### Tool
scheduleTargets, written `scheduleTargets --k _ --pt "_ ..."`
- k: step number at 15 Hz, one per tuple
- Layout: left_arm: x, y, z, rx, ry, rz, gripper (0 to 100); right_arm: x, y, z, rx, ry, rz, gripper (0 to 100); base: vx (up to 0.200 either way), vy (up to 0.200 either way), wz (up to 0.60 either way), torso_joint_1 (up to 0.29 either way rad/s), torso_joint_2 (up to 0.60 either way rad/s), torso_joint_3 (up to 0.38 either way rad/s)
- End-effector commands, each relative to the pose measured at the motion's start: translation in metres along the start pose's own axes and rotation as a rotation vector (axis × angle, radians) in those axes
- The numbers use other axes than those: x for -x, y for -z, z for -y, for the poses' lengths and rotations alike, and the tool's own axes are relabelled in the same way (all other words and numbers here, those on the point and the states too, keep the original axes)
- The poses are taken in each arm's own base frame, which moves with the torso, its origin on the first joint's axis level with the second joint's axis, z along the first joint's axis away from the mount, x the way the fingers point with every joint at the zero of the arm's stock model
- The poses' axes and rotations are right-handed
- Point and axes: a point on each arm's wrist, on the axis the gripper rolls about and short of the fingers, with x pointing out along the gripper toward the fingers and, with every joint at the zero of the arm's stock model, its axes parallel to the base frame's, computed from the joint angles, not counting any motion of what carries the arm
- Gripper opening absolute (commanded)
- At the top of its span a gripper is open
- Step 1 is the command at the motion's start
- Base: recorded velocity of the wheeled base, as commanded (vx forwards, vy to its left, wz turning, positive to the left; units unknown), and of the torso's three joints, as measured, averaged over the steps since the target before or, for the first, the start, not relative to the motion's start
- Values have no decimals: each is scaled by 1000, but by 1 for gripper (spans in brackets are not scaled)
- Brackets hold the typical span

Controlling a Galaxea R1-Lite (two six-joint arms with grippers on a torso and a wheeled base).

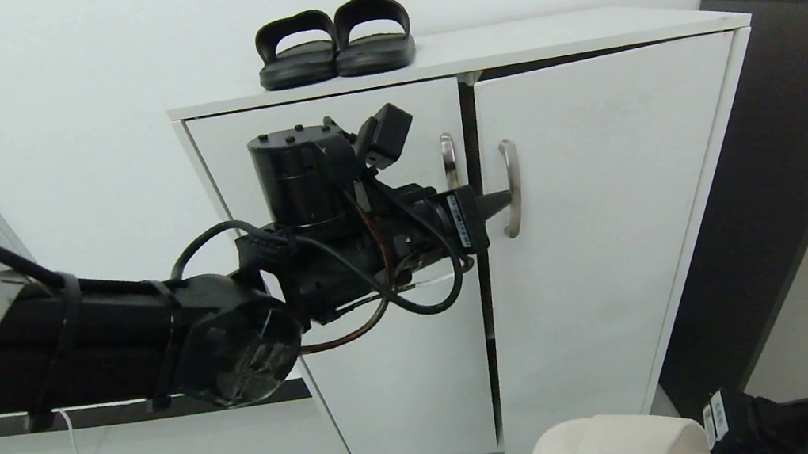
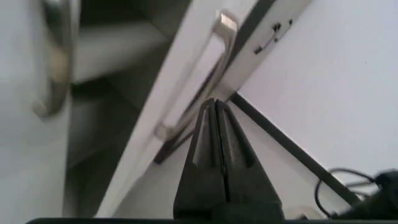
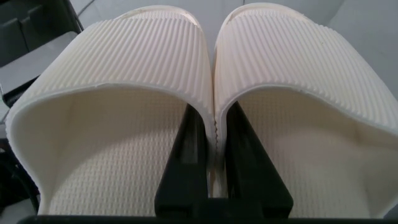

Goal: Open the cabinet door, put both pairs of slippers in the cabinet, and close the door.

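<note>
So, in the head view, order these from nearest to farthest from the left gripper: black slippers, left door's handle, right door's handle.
1. The right door's handle, at the tip of the left gripper.
2. The left door's handle, across the door gap, slightly higher.
3. The black slippers, up on the cabinet top.

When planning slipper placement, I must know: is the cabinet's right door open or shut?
Slightly open: the right door stands ajar, with a dark gap beside the left door.
</note>
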Motion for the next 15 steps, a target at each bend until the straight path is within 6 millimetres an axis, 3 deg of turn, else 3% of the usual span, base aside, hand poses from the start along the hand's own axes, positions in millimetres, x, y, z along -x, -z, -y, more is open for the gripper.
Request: scheduleTargets --k 1,5,10,15 --pt "25 -2 19 -5 28 6 0 1 5 -3 10 -10 -15 0 0 0 0 0 0 0" --pt "38 -4 4 -2 -21 26 0 1 5 -3 23 -12 -18 0 0 0 0 0 0 0" --pt "-1 8 -45 -6 -69 80 0 0 6 -3 22 -15 -25 0 0 0 0 0 0 0" --pt "-24 4 -54 -2 -49 103 0 -2 9 -3 18 -16 -42 0 0 0 0 0 0 0"
